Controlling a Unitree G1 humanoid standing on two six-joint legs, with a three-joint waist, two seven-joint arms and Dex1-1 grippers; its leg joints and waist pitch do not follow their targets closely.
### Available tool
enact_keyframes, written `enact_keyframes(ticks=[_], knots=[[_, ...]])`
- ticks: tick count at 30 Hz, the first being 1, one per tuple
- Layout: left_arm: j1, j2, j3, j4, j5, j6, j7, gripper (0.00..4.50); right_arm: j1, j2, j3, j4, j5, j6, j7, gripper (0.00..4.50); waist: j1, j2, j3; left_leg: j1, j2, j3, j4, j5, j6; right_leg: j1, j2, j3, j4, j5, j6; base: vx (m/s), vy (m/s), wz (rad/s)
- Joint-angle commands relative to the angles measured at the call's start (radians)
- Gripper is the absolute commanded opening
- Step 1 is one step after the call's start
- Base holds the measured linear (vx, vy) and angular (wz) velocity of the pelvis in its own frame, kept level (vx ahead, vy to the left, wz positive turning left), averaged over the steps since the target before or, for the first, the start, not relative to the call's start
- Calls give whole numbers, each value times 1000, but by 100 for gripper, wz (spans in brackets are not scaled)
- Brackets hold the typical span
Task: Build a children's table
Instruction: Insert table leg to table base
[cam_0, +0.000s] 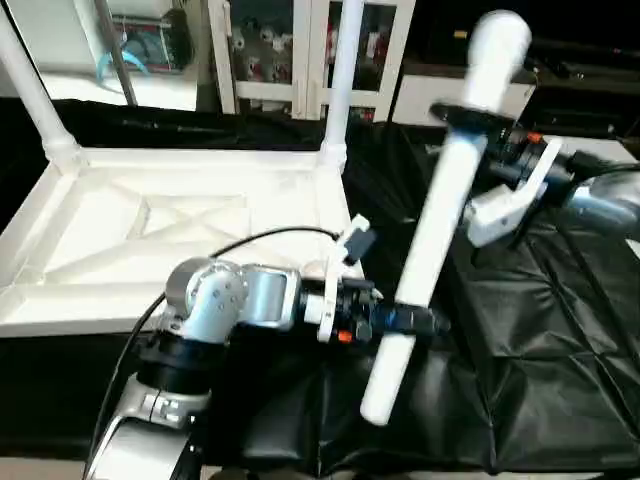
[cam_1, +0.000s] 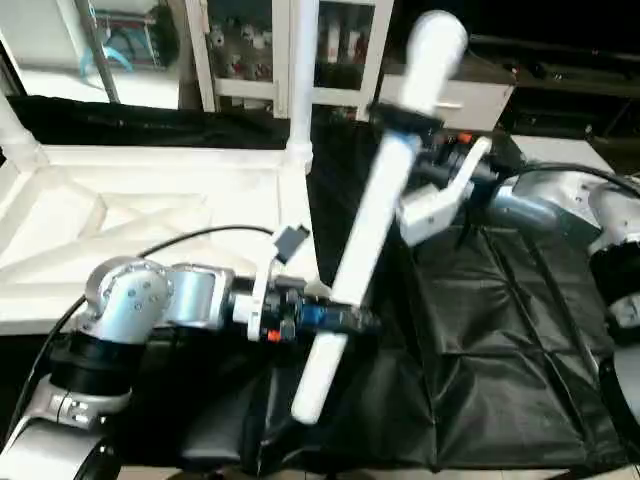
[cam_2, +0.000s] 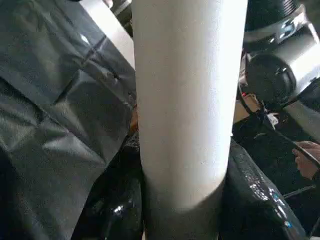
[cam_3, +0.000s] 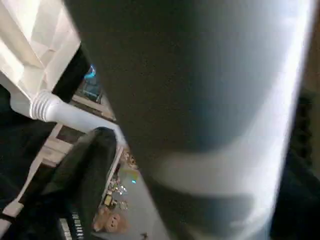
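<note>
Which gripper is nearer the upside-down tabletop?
Left. The left gripper clamps the loose leg low down, just off the tabletop's near corner. The right gripper is at the leg's upper part, farther out over the black cloth.

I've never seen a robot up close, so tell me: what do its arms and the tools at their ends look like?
Both forearms are rounded, shiny silver metal over black joints. A thin black cable loops along the left arm. The left tool is black with a white bracket behind it, small orange and blue markings, and a little white tag. The right tool is also black, with a white angled bracket and an orange mark behind it.
</note>
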Motion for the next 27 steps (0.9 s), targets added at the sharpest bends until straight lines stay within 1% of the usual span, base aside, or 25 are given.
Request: enact_keyframes(ticks=[1,3,4,6,10,11,12,13,15,16,17,18,19,20,21,22,23,24,25,26,27], knots=[[-23,-2,-4,-30,-4,-18,-15,151,-7,-4,28,33,-40,-38,-19,352,-10,-20,-71,26,30,-17,-58,-355,34,29,-28,25,-86,-437,-130,0,0,0],[-26,3,-7,-26,2,-25,-19,151,-15,-5,39,47,-56,-44,-37,336,-12,-22,-73,24,29,-16,-58,-356,35,31,-27,26,-85,-427,-131,0,0,0],[-26,3,-7,-26,2,-25,-19,151,-15,-5,39,47,-56,-44,-37,336,-14,-21,-74,22,30,-17,-58,-347,37,33,-27,26,-83,-409,-137,0,0,0],[-27,12,-15,-25,14,-37,-25,151,-28,-8,57,68,-80,-49,-67,310,-22,-19,-76,18,30,-17,-58,-332,41,35,-26,27,-78,-368,-153,0,0,0],[-27,25,-31,-31,29,-58,-33,151,-40,-10,73,90,-103,-55,-96,289,-25,-19,-77,16,30,-18,-56,-321,48,38,-29,27,-75,-355,-162,0,0,0],[-27,34,-42,-33,41,-75,-38,151,-52,-9,86,110,-121,-61,-120,268,-27,-19,-77,14,30,-17,-56,-317,49,39,-28,28,-74,-343,-164,0,0,0],[-27,42,-54,-33,56,-93,-41,151,-53,-9,88,115,-123,-62,-123,261,-26,-18,-77,16,31,-18,-56,-316,49,37,-29,28,-74,-344,-165,0,0,0],[-27,51,-68,-35,72,-112,-46,151,-54,-10,89,120,-124,-63,-123,256,-29,-19,-77,15,30,-16,-55,-319,50,37,-27,28,-74,-342,-166,0,0,0],[-26,63,-87,-35,92,-137,-53,151,-55,-10,92,128,-130,-62,-127,237,-29,-18,-77,15,31,-17,-56,-314,51,39,-28,29,-72,-333,-168,0,0,0],[-26,78,-108,-36,118,-168,-62,151,-56,-10,93,131,-134,-61,-130,226,-28,-16,-77,15,31,-17,-56,-312,51,39,-29,29,-73,-329,-170,0,0,0],[-27,95,-132,-38,148,-205,-72,151,-60,-10,100,139,-142,-61,-143,220,-29,-16,-78,14,32,-18,-56,-310,50,40,-29,30,-71,-319,-173,0,0,0],[-29,106,-148,-38,169,-230,-79,151,-61,-11,103,142,-145,-59,-148,217,-28,-15,-78,14,32,-19,-57,-306,49,41,-29,30,-70,-316,-172,0,0,0],[-30,119,-165,-39,191,-257,-87,151,-64,-12,109,148,-151,-58,-158,215,-30,-15,-78,16,33,-17,-57,-304,48,41,-30,32,-68,-301,-178,0,0,0],[-37,133,-178,-31,213,-276,-89,151,-67,-12,114,154,-156,-55,-165,213,-30,-13,-78,15,33,-17,-57,-301,48,41,-29,32,-68,-291,-182,0,0,0],[-44,151,-193,-28,233,-301,-104,151,-68,-13,117,159,-159,-52,-169,213,-31,-14,-78,14,32,-16,-57,-301,47,42,-29,32,-66,-288,-183,0,0,0],[-48,163,-203,-24,244,-317,-117,186,-73,-13,123,167,-167,-52,-180,212,-31,-12,-78,16,32,-17,-57,-305,47,41,-29,31,-67,-298,-182,0,0,0],[-57,192,-216,-22,268,-352,-145,207,-80,-14,133,181,-179,-46,-197,212,-32,-13,-77,16,32,-18,-58,-311,41,41,-31,32,-67,-307,-181,0,0,0],[-57,192,-216,-22,268,-352,-145,221,-80,-14,133,181,-179,-46,-197,212,-32,-12,-78,17,33,-18,-58,-314,39,40,-31,31,-68,-311,-181,0,0,0],[-59,203,-220,-23,275,-370,-161,225,-83,-14,138,186,-184,-45,-204,211,-34,-10,-76,20,34,-17,-58,-329,34,37,-30,32,-69,-315,-185,0,0,0],[-60,208,-221,-24,277,-376,-167,248,-84,-14,139,188,-185,-44,-206,205,-34,-11,-76,21,33,-16,-57,-338,28,37,-30,32,-69,-320,-185,0,0,0],[-62,219,-225,-30,282,-393,-185,259,-85,-14,140,190,-188,-43,-209,200,-35,-13,-75,18,33,-17,-58,-336,27,40,-30,32,-68,-319,-183,0,0,0]])
